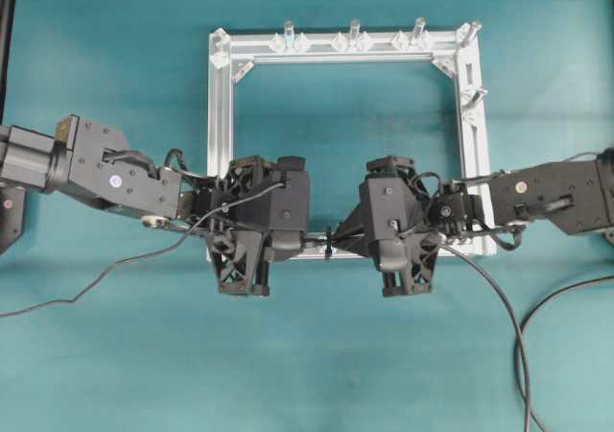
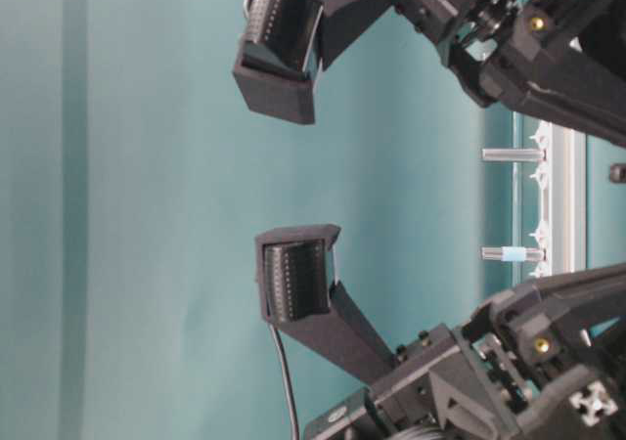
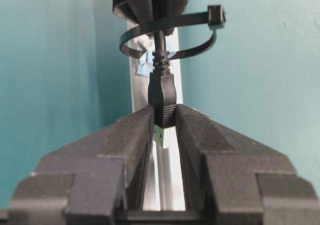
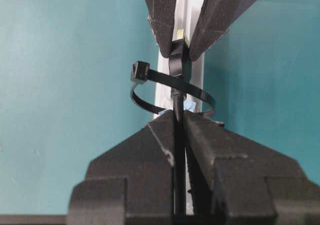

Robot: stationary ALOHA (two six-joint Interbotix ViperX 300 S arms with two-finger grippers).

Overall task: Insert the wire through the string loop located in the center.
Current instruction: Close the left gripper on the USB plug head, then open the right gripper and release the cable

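While facing, both claws on wire (image 3: 162, 97)

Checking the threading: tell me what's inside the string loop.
The wire runs through the loop: its plug is pinched in the left claw, its cord in the right claw. The bar lies behind; the loop's tie point is in view.

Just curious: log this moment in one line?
wire: through string loop | left gripper: shut on plug | right gripper: shut on cable
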